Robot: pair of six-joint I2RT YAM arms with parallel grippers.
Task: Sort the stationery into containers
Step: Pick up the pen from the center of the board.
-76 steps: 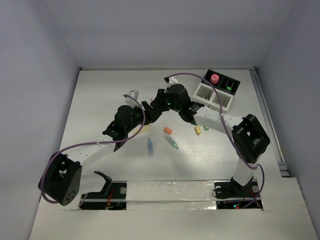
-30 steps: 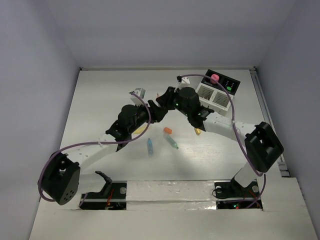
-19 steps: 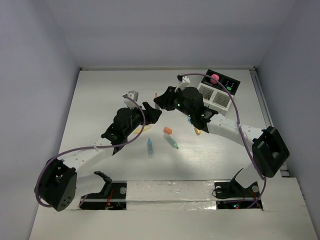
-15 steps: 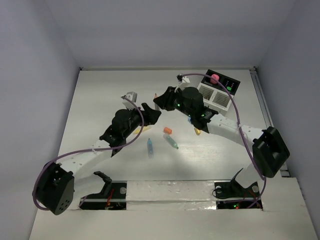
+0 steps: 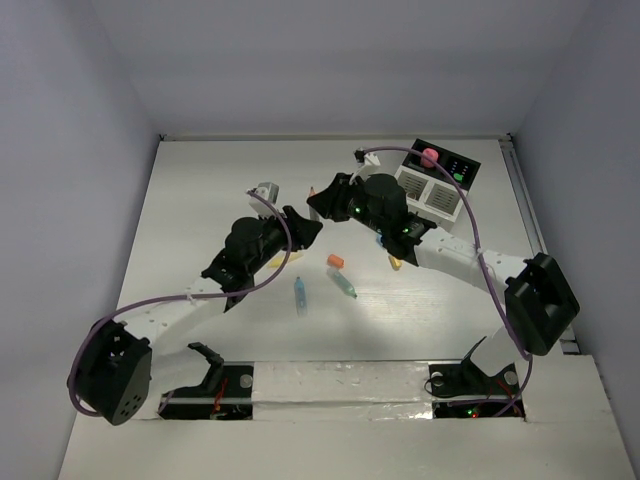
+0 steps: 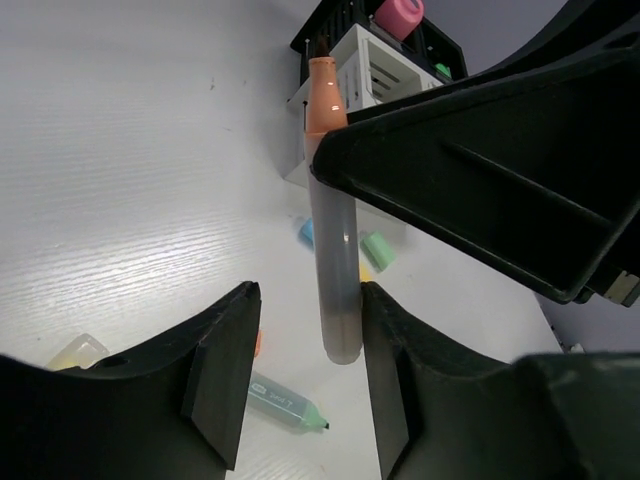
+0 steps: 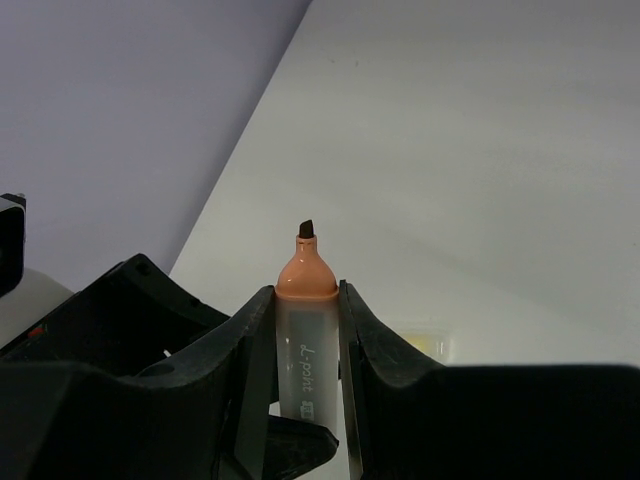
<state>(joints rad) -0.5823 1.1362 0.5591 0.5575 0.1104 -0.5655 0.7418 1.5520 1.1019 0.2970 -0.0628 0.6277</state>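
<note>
My right tool (image 7: pixel 303 300) is clamped on the orange-tipped pen (image 7: pixel 305 372), held above the counter (image 5: pixel 200 200) well left of the white slatted box (image 5: pixel 425 190). It looks light, stiff and slick, so I'd take the bare lower barrel. My left tool (image 6: pixel 308 300) stands wide either side of that free end, which only its wrist view shows and the overhead hides.

Right claw (image 7: pixel 307 320) clamped tight, facing left claw (image 6: pixel 305 350), whose fingers (image 6: pixel 222 380) apparently stand spread apart.

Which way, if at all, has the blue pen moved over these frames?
No. The blue pen lies at the same spot and angle relative to the white slatted box.
</note>
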